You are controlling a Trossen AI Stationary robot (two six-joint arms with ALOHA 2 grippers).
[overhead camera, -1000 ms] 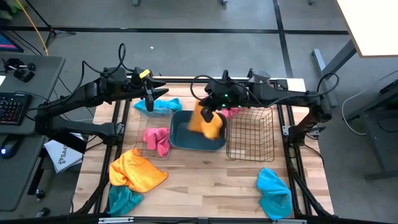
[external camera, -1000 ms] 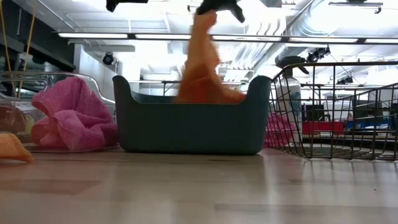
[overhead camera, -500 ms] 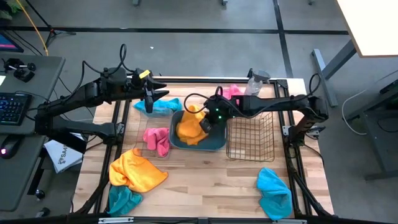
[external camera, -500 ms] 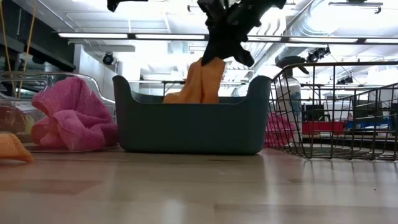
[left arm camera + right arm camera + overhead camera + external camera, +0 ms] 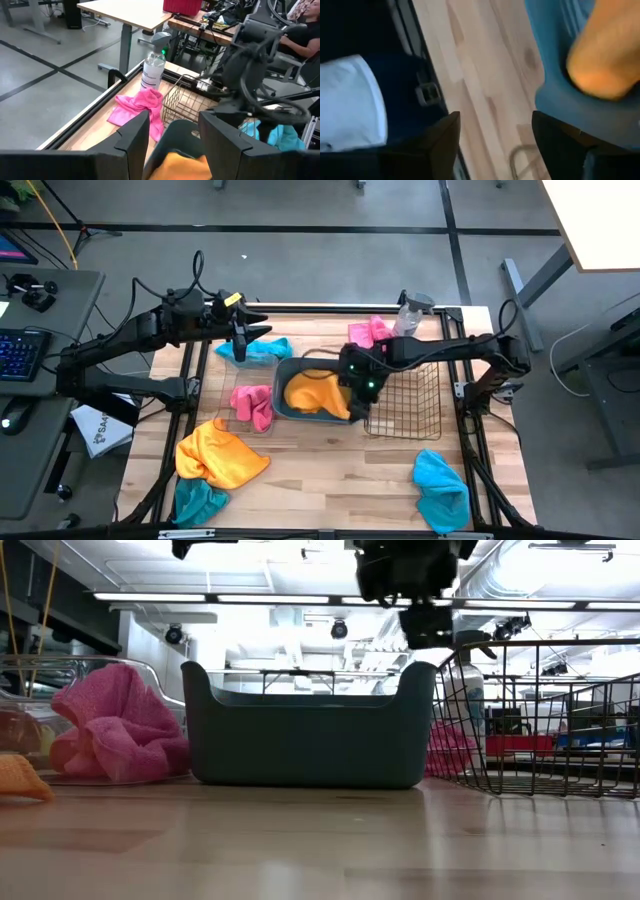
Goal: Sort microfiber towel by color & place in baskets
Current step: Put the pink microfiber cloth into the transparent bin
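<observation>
1. From the low view the dark teal tub (image 5: 308, 727) hides its contents entirely; the high view and both wrist views show the orange-yellow towel (image 5: 314, 392) lying inside it.
2. The right gripper (image 5: 358, 388) hangs above the tub's edge nearest the wire-mesh basket (image 5: 403, 398). In the right wrist view its fingers (image 5: 442, 145) stand spread with nothing between them, so it is released. That view is blurred; the tub wall and a patch of the orange-yellow towel show past the fingers.
3. In the low view the right gripper is cut off at the top edge, just above the tub's rim.
4. The left gripper (image 5: 241, 340) waits over the far left of the worktop (image 5: 330, 470), above a turquoise towel (image 5: 262, 350). In the left wrist view its fingers (image 5: 134, 132) are apart and empty.
5. The clear plastic box (image 5: 247, 402) is hard to make out from above; a pink towel (image 5: 253, 404) sits in it, plainer in the low view.
6. A second pink towel (image 5: 366, 331) lies at the far edge beside the clear spray bottle (image 5: 410, 313), partly hidden behind the right arm.
7. Loose on the near worktop: a second orange-yellow towel (image 5: 218, 453) overlapping a teal-blue towel (image 5: 197, 501) at the left, which the frame rail partly cuts off, and another turquoise towel (image 5: 441, 488) at the right.
8. The wire-mesh basket holds no cloth.
</observation>
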